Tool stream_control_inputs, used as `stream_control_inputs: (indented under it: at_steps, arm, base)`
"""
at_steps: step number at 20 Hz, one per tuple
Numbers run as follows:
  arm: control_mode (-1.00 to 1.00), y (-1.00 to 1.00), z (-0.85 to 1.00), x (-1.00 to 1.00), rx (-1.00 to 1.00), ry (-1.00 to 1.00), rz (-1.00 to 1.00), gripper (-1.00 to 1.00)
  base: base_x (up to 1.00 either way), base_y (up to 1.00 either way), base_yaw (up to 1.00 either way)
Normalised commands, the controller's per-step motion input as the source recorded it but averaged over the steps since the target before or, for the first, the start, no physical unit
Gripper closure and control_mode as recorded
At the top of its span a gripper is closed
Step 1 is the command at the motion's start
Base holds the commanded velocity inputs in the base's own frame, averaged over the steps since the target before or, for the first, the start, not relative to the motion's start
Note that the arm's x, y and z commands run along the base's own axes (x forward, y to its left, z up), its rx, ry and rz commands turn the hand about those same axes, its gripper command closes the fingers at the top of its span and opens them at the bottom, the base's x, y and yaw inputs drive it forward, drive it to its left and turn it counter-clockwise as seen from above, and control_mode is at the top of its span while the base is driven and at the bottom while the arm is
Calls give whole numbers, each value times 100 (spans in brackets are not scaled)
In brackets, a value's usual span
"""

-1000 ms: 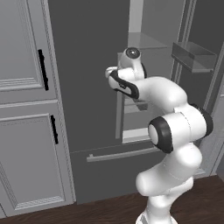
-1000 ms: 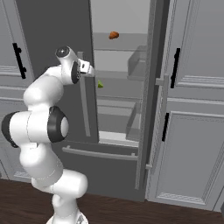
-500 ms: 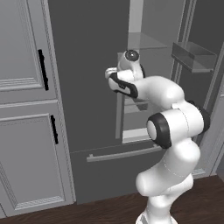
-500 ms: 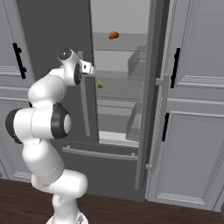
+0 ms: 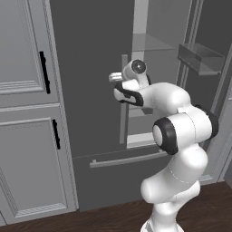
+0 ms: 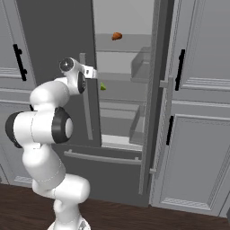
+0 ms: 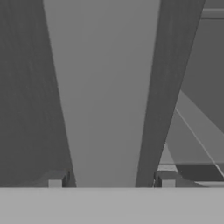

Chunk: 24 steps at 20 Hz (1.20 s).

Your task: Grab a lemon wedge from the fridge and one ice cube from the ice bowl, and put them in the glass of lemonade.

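Note:
The fridge (image 5: 90, 104) is tall and dark grey, with its left door shut and its right door swung open onto glass shelves. My gripper (image 7: 110, 179) straddles the left door's light grey bar handle (image 7: 107, 96), open, with a small gap on each side of the bar. That gripper (image 5: 115, 77) reaches the handle (image 5: 123, 104) near its top. On a middle shelf lies the tiny yellow-green lemon wedge (image 6: 103, 86), just right of my gripper (image 6: 93, 72). The ice bowl and the glass of lemonade are out of view.
A small lumpy orange-brown piece of food sits on the upper shelf. The open right door (image 6: 155, 103) carries bins (image 5: 199, 58) and stands edge-on. Lighter panelled cabinets with black handles (image 5: 43, 72) flank the fridge. The floor is dark wood.
The fingers have drawn closer together around the door handle. The arm's wrist has moved lower.

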Motion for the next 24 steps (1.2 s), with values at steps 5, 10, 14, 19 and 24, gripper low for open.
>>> stream_control_inputs:
  at_steps: [5, 10, 14, 19, 24]
  arm:
    - [-100, 25, 0, 12, 0, 2, 0, 100]
    - [-100, 80, 9, -2, 0, 7, 1, 100]
    - [-100, 100, 28, -25, -1, 11, 6, 100]
    - [-100, 83, 45, -70, 0, 16, 14, 100]
    - [-100, 90, 33, -89, 0, 2, 17, 100]
  base:
    - [0, 0, 0]
    - [0, 0, 0]
    - [0, 0, 0]
    - [0, 0, 0]
    - [0, 0, 0]
